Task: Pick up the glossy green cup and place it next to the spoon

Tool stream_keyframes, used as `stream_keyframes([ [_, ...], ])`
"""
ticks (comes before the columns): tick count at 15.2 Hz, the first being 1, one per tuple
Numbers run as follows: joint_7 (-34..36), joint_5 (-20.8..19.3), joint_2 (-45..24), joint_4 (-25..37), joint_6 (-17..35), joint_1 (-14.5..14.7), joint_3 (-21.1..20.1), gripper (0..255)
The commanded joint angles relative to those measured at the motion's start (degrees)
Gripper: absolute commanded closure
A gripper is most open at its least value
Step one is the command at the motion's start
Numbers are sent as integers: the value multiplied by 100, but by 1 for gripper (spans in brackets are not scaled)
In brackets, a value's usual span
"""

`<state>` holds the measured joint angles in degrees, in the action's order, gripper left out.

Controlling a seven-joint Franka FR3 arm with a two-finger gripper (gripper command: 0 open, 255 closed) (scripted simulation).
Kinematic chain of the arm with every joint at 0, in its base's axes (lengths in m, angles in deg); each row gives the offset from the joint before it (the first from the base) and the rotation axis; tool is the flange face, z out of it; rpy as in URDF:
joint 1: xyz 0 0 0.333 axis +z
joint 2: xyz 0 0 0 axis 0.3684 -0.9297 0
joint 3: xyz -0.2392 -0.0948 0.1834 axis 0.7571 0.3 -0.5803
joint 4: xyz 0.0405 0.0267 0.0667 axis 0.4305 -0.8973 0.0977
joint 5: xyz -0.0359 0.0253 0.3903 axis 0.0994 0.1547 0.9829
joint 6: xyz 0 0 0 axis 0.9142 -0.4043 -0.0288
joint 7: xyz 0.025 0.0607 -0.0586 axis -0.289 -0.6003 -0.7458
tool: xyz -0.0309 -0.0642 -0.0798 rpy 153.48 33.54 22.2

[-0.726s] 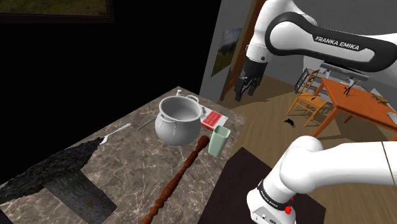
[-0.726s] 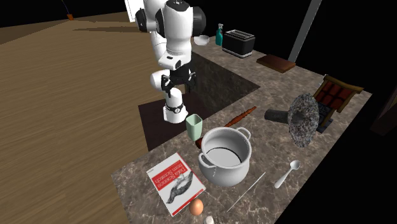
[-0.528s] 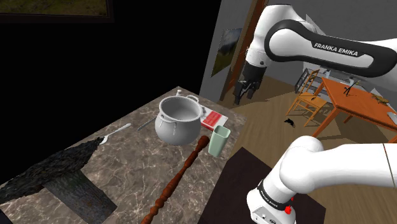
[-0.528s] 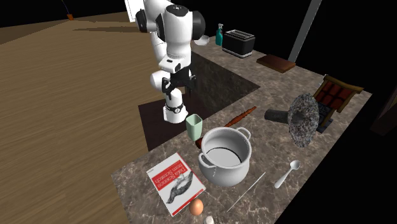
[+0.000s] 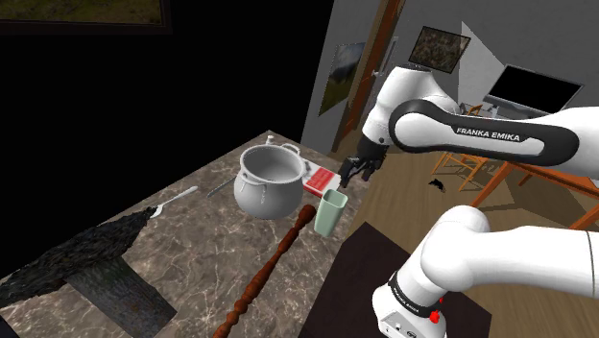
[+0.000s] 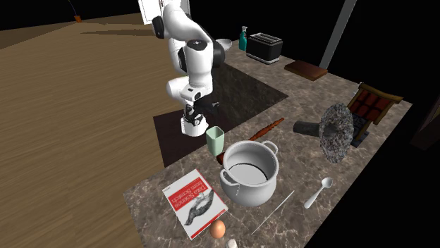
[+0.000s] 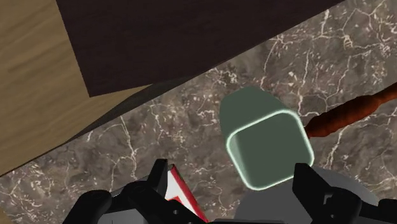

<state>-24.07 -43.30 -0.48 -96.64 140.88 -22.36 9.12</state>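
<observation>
The marbled desk (image 5: 206, 245) is carrying everything. The white arm (image 5: 461, 134) is bending down over the desk's edge nearest the stand. The grey pot (image 5: 269, 181) is sitting mid-desk, and in the second exterior view it is standing between the cup and the spoon. The reddish-brown rolling pin (image 5: 274, 264) is lying along the desk with one end close beside the cup.

The pale green cup (image 5: 332, 212) is standing upright and untouched near that edge, just beside the pot. Its rounded-square mouth is facing up.

The end effector (image 7: 232, 178) is hovering above the cup with its fingers spread and gripping nothing. In the wrist view the cup's mouth (image 7: 267, 149) is lying ahead of the fingers and nearer one than the other, so I judge the approach is not yet centred.

To do this step well, the hand should be sliding across until the cup sits midway between the fingers. It should then be descending straight, so one finger passes each flat side without nudging the rim. It should be closing on opposite flat walls, not on the corners, because a rounded corner is likely to slip. The rolling pin's end and the pot are crowding the cup, so the fingers should be staying clear of both.

The spoon (image 6: 319, 191), a small item, is lying beyond the pot, so the carry will need height to be clearing the pot.
</observation>
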Motion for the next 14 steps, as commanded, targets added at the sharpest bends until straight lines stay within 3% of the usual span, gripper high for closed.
stream_keyframes([
  [1, 205, 81, 101, -504, 575, -25, -48, 0],
  [10, 340, 132, -303, -1201, 1774, -29, -78, 0],
  [14, 340, 132, -303, -1201, 1774, -29, -78, 0],
])
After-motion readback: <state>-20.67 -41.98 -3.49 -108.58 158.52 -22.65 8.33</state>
